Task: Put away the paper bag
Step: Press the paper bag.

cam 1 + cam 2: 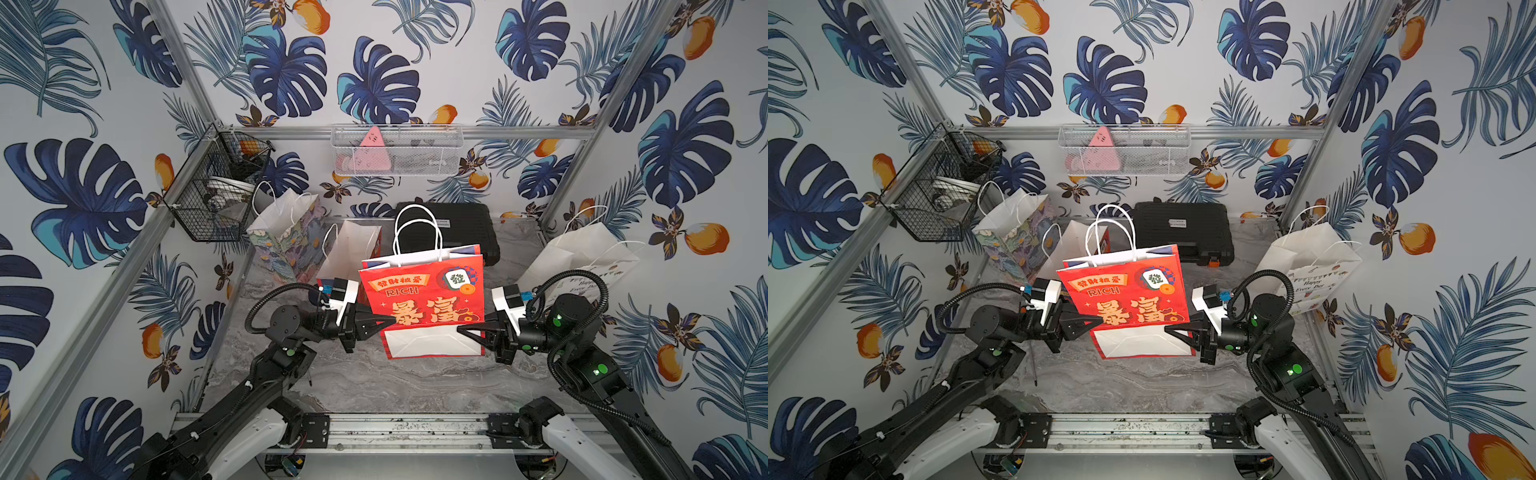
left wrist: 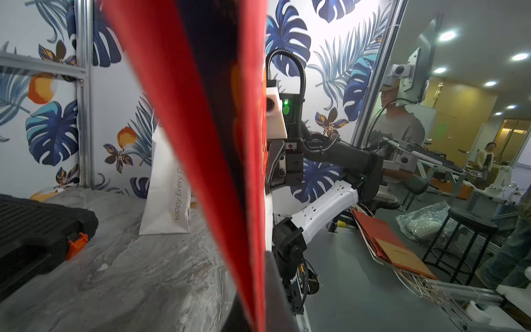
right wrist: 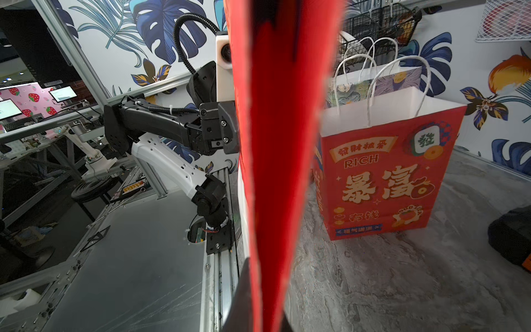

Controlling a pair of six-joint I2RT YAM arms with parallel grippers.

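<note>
- Left claw [image 1: 388, 322]: pressed together on the left side edge of the red paper bag [image 1: 422, 291], low down, level with the bottom of the print.
- Right claw [image 1: 462, 329]: also pinching the bag, on its right side edge at about the same height. In both wrist views I see red paper running straight through the grip.
- Bag sits between the two claws over mid-surface [image 1: 374, 382], mouth up, white base panel [image 1: 432, 341] facing the top views. It clears the surface.
- Just behind it to the left: second red bag [image 3: 385, 172], upright, mouth open. Floral bag [image 1: 286, 237] stands beyond that.
- Black case [image 1: 449, 228] at the back, white bag [image 1: 577, 262] by the right wall.
- Wire basket [image 1: 216, 191] on the left wall, white mesh basket [image 1: 397, 151] on the back rail.
</note>
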